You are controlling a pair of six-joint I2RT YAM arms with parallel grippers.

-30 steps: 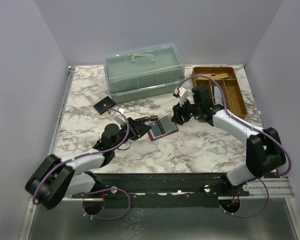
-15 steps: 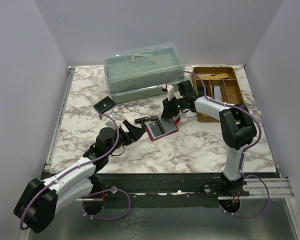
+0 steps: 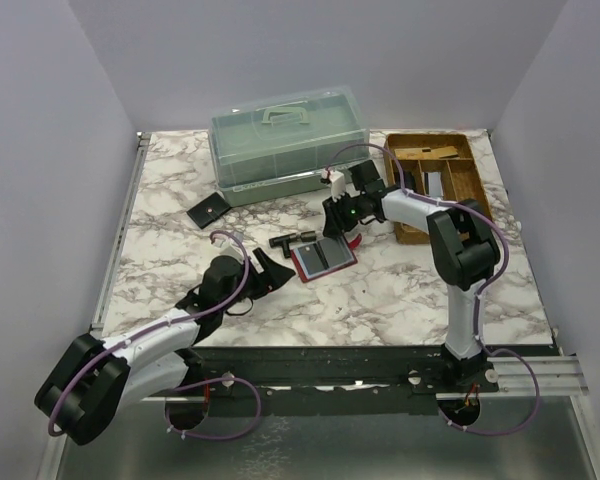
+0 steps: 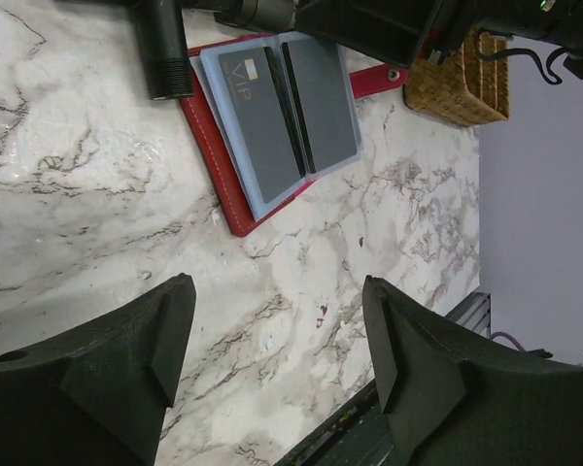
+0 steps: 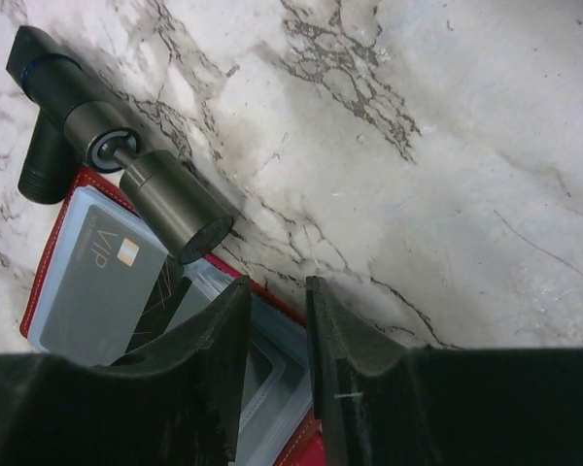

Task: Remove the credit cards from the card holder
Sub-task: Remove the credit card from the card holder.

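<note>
While the grey, glossy credit cards (image 4: 272, 121) lie sleeved in the open red card holder (image 4: 231, 206) on the marbled table (image 3: 400, 290), no card looks drawn yet. The left gripper (image 4: 277, 301) hangs wide open nearby. The right gripper (image 5: 275, 291), fingers narrowed, crowds the holder's edge, and I cannot tell whether it grips. The next move probably calls for pinning the holder and pinching one card.

Top view: high, behind the arm bases, looking down and forward over the whole marble table (image 3: 180, 190). Left wrist view: low and close, facing past its own fingers (image 4: 107, 379) toward the open red card holder (image 4: 230, 180). Right wrist view: closer still, at the holder's edge. All three share the holder and the dark pipe fitting (image 3: 292, 240).
</note>
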